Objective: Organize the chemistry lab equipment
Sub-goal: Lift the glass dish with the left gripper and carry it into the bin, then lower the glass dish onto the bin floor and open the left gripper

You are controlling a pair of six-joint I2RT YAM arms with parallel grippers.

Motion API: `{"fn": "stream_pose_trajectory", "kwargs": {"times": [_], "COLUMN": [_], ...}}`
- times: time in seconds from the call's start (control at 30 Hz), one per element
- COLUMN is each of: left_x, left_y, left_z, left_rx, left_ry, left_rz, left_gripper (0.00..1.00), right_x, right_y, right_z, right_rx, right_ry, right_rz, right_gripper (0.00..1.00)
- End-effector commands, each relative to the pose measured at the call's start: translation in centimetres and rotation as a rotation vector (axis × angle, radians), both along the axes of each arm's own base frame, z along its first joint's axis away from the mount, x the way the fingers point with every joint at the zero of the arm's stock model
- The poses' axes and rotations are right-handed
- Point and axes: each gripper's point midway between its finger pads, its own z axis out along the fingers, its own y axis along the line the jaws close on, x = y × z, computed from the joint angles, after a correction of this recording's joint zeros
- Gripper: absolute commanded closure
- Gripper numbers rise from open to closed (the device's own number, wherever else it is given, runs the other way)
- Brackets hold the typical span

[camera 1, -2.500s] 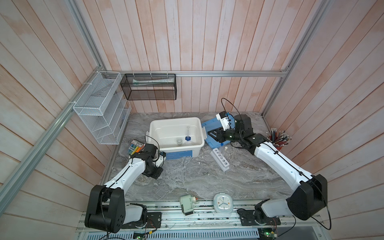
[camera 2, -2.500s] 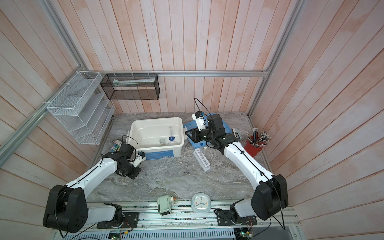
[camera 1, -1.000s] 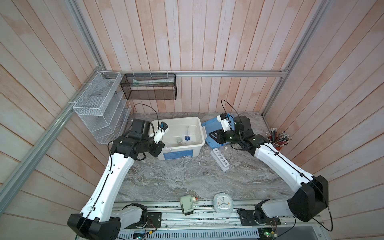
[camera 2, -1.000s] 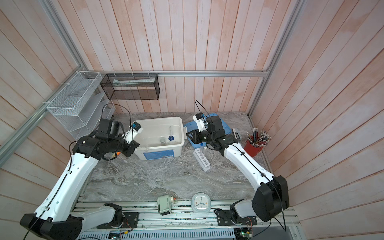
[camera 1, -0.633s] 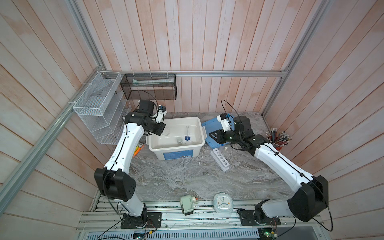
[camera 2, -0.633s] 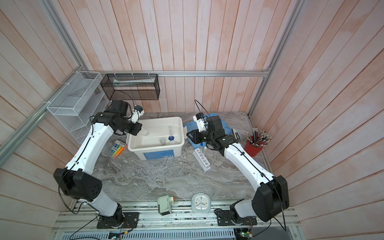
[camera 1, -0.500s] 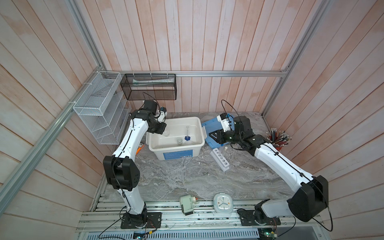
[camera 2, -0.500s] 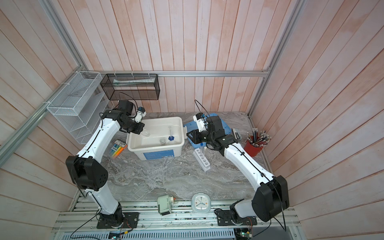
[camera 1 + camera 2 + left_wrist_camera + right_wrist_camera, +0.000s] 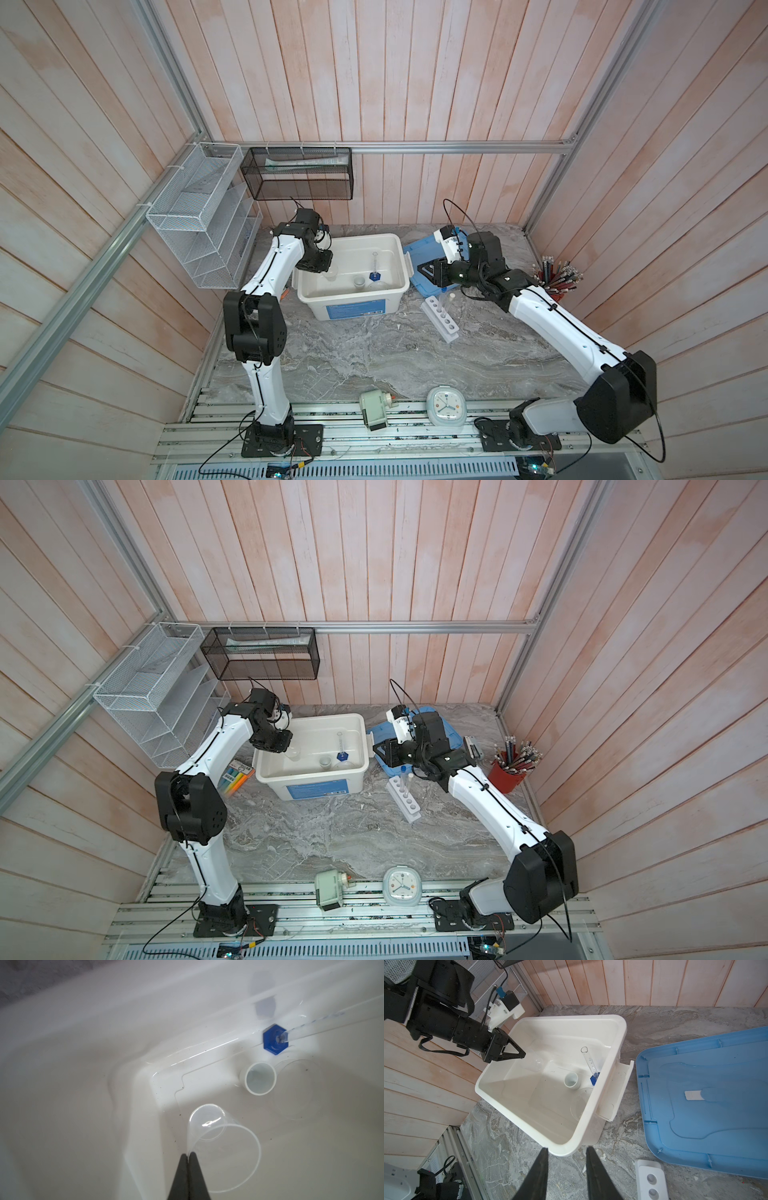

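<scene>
Marble table [image 9: 508, 1147], white bin [image 9: 571, 1017]: left fingers [image 9: 181, 1180] pinch clear cup [image 9: 224, 1151]; right fingers [image 9: 538, 1176] apart.

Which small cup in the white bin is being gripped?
The clear tilted cup, rim pinched by the left gripper; the whiter cup stands free beside the blue-based cylinder.

The left arm [image 9: 270, 266] and right arm [image 9: 552, 320] have white shells, bulky black joints and black cables [image 9: 444, 1052]. Black tapered fingers [image 9: 539, 1172] end each one.
</scene>
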Motion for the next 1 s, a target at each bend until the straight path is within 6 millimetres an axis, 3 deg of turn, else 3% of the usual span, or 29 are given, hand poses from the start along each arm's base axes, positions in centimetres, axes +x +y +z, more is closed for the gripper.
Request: {"fn": "stream_pose_trajectory", "kwargs": {"times": [0.0,0.2,0.57,0.97], "left_x": [-1.0,-2.1,-1.6,-4.1], "left_y": [-0.4,-1.2,-2.7,-3.5], "left_z": [-1.3,-1.4,-0.1,-2.9], "left_rx": [-0.007,-0.008,-0.001,-0.027], "left_ry": [0.025,0.033,0.005,0.079], "left_rz": [0.029,0.015,-0.004,0.011], "left_gripper": [1.0,1.0,1.0,1.0], "right_x": [0.2,0.3,0.2,0.0], "right_y": [-0.1,0.0,-0.2,-0.3], "right_z": [-0.9,-1.2,-1.3,-1.7], "right_rx": [-0.007,-0.002,-0.002,-0.006], "right_ry": [0.014,0.024,0.025,0.03], "right_rz": [-0.009,-0.008,-0.017,-0.015], "right_gripper": [0.67,0.67,0.67,0.67]}}
